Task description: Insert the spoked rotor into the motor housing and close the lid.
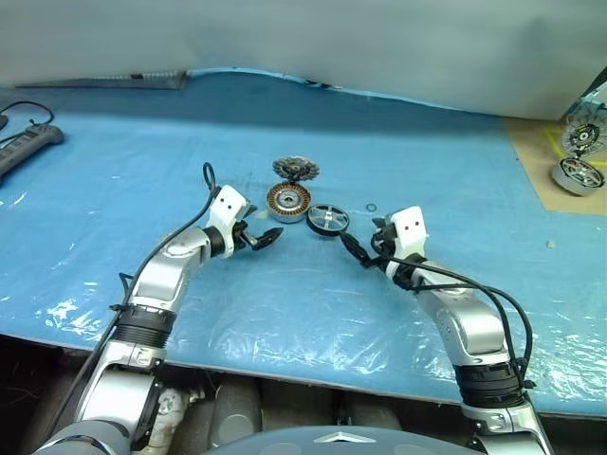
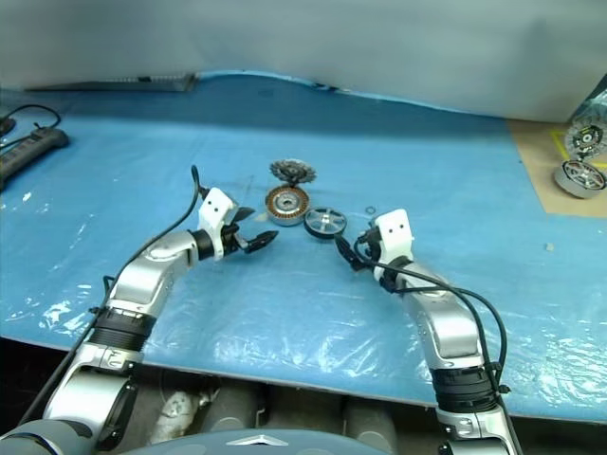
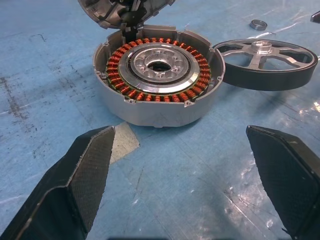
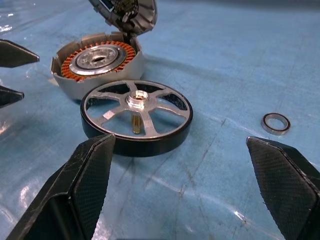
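On the blue plastic-covered table we see the motor housing sitting with its copper windings facing up and its central hole uncovered. The lid stands tilted at the housing's far edge, touching it and leaning open. The spoked rotor rests just beside the housing on the robot's right, one rim edge propped against the housing wall so that it sits slightly tilted.

Our left gripper hovers near the housing with its fingers spread wide, holding nothing. Our right gripper hangs just short of the rotor, its fingers likewise wide apart and empty.

A small metal ring lies on the sheet near the rotor, apart from it. Well off to the right, on a brown board, stand two more motor parts. A power strip lies at the far left. Nothing lies between either gripper and the parts.
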